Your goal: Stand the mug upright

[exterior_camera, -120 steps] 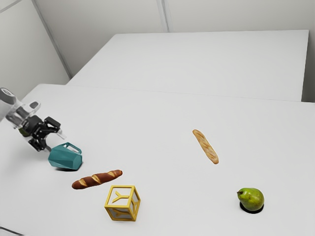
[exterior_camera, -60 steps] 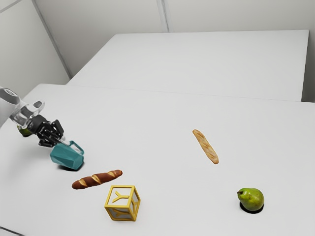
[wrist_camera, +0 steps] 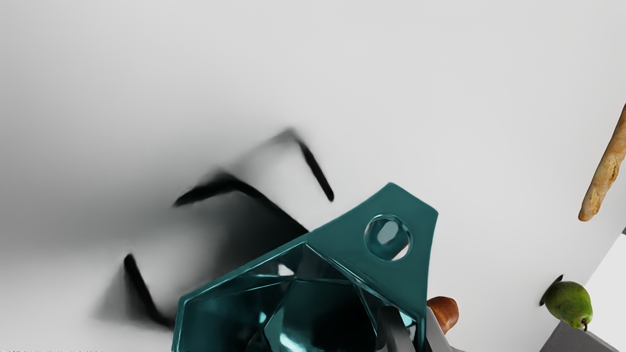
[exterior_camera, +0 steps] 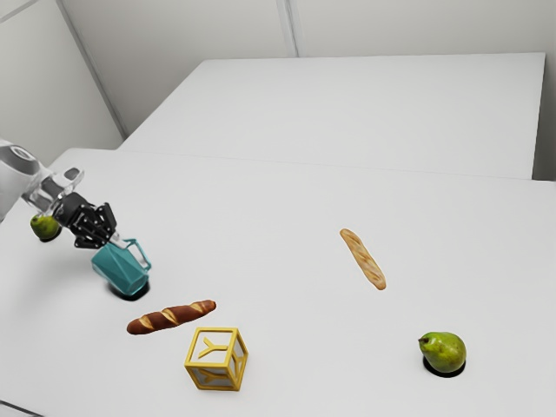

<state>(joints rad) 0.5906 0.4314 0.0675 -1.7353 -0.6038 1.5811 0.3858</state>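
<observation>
Exterior view: the teal mug [exterior_camera: 120,268] leans at a slant over the white surface [exterior_camera: 261,217], its mouth toward the arm, its base low and near the dark crusted roll [exterior_camera: 171,317]. It is neither flat on its side nor fully upright, and whether the base touches the surface I cannot tell.

The pincer [exterior_camera: 116,240] is closed down on the mug's wall at the rim: in the wrist view one finger sits inside the mouth and the other outside, close by the flat corner with the round hole, only the thickness of the wall between them.

I would guess a stiff, glazed body (ceramic or hard plastic, hard to say which), light enough for a one-wall pinch but slick. The facets and thin lip could chip if knocked down hard, and a hold so near the rim lets the heavier base swing, so the mug may pivot in the fingers. The rim wall beside the handle [exterior_camera: 140,253] seems a sound place to hold; the loop itself looks a more awkward, off-centre grip.
</observation>
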